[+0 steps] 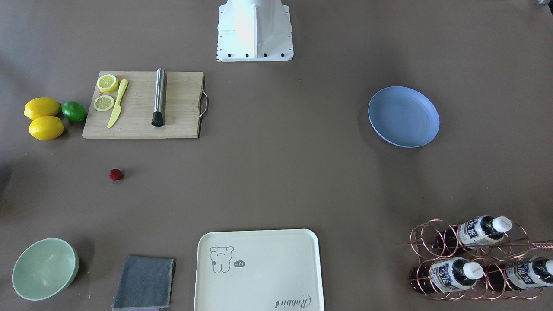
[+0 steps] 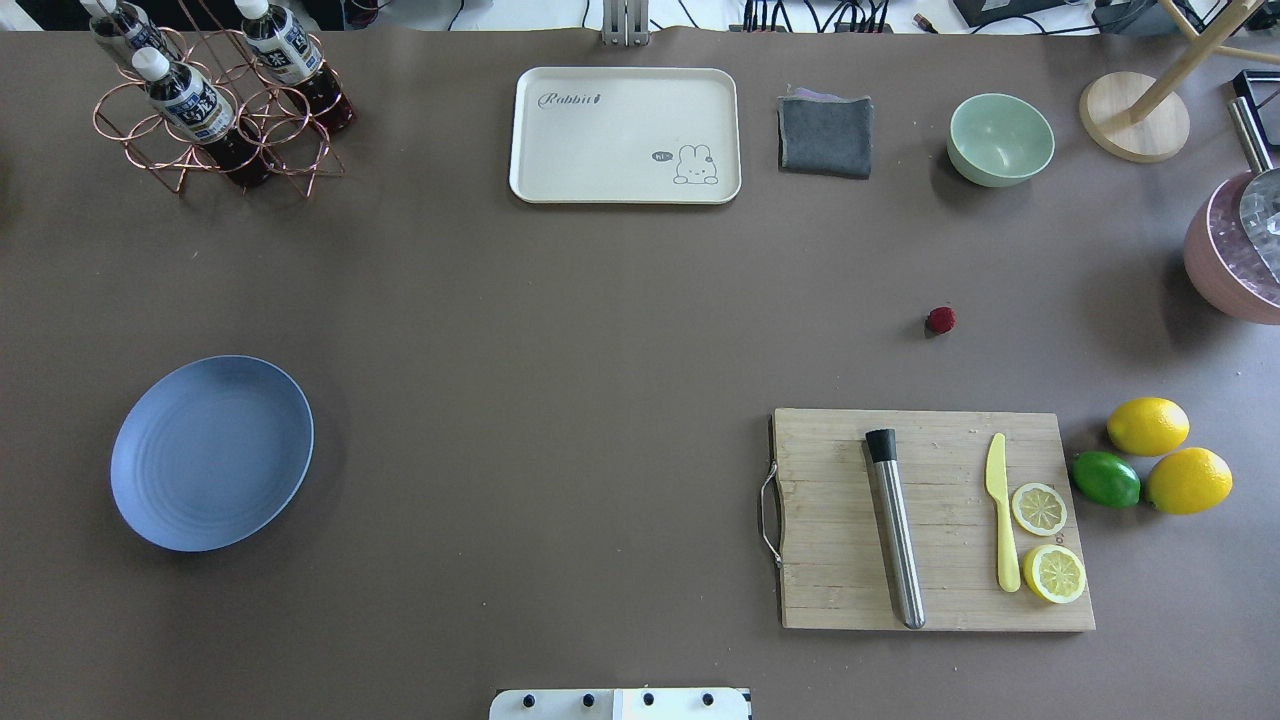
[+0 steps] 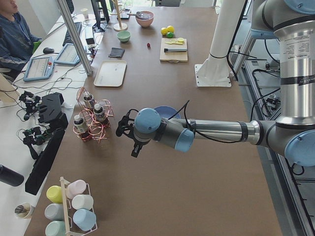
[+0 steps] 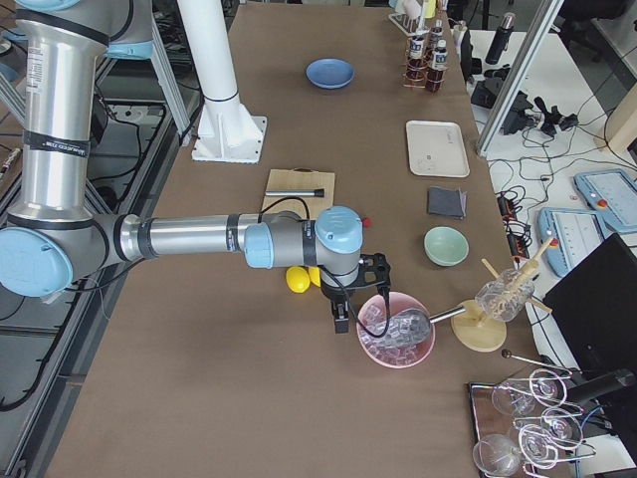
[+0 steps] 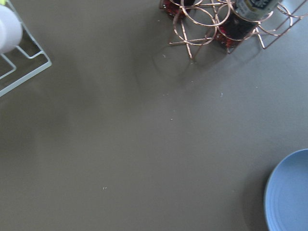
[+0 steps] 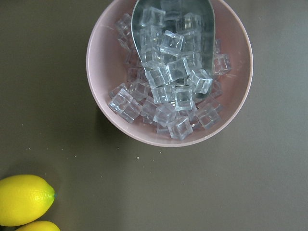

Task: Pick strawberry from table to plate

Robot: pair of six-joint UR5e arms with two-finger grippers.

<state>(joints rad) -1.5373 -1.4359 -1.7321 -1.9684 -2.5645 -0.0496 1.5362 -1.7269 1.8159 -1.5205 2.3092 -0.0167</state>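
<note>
grey-brown counter (image 2: 600, 330): strawberry (image 2: 940, 320) well right of plate (image 2: 212, 452), axis too small to read. left pincer (image 3: 137, 149), right pincer (image 4: 358, 309): grip state unclear, both empty.

Plate (image 5: 289, 198) edge, copper rack (image 5: 189, 43), table (image 5: 120, 134)

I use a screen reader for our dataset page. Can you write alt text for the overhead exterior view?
A small red strawberry lies alone on the grey-brown table, right of centre, beyond a wooden cutting board; the empty light-blue plate sits far off at the view's left. No robot arm shows in this view.
</note>
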